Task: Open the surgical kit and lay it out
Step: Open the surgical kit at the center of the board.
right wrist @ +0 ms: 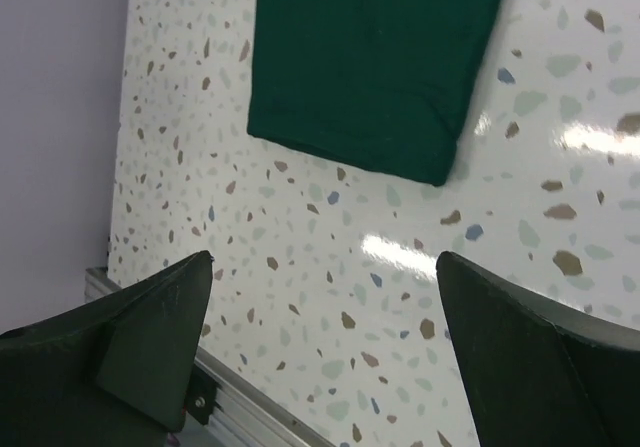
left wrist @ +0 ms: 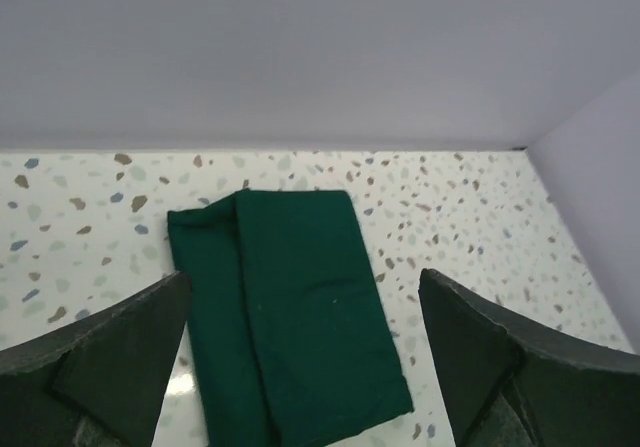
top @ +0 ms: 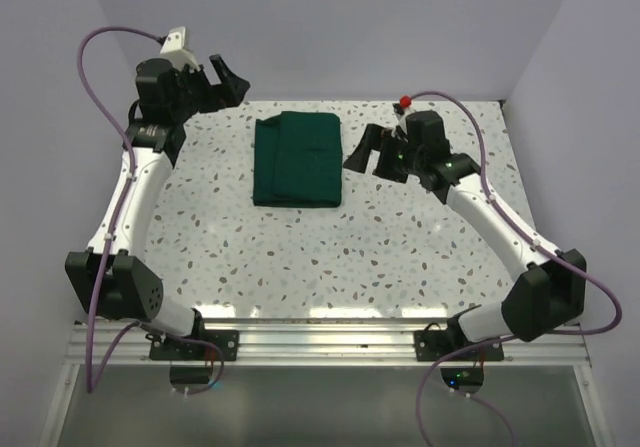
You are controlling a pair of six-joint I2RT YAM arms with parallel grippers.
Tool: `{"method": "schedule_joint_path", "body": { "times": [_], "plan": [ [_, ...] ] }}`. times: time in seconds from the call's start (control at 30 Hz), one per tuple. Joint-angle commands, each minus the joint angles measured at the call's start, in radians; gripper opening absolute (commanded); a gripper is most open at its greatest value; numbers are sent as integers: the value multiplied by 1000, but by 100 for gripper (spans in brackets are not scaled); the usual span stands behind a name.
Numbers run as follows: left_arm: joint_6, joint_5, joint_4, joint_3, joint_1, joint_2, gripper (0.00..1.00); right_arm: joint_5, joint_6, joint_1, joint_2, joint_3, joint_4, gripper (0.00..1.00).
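Note:
The surgical kit (top: 296, 158) is a folded dark green cloth bundle lying flat at the back middle of the speckled table; nothing inside it shows. My left gripper (top: 227, 75) hovers open at the back left, a short way from the bundle's far left corner. In the left wrist view the surgical kit (left wrist: 285, 307) lies between and beyond the wide-apart fingers (left wrist: 110, 352) of the left gripper (left wrist: 305, 367). My right gripper (top: 362, 151) is open just right of the bundle's edge, not touching. In the right wrist view the surgical kit (right wrist: 375, 62) sits beyond the empty right gripper (right wrist: 325, 337).
Pale walls close the table at the back and both sides. A metal rail (top: 320, 319) runs along the near edge, also seen as the rail (right wrist: 215, 392) in the right wrist view. Both arm bases stand on the near rail, well in from the corners.

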Motion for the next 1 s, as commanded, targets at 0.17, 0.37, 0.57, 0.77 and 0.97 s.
{"method": "schedule_joint_path", "body": {
  "times": [0.17,0.37,0.57,0.77,0.97],
  "plan": [
    [-383,344,347,-504,51,-144,100,259,-243,269,273,494,-137,98],
    [-285,-109,-40,-527,-10,-405,100,383,-234,337,645,959,-356,98],
    [-204,-225,-250,-484,-35,-573,100,398,-267,369,995,1344,-474,99],
    [-248,-291,-348,-495,-33,-663,98,388,-269,369,1069,1272,-387,98],
    [-296,-324,-464,-509,-33,-780,94,377,-307,399,1154,1281,-399,97]
  ]
}}
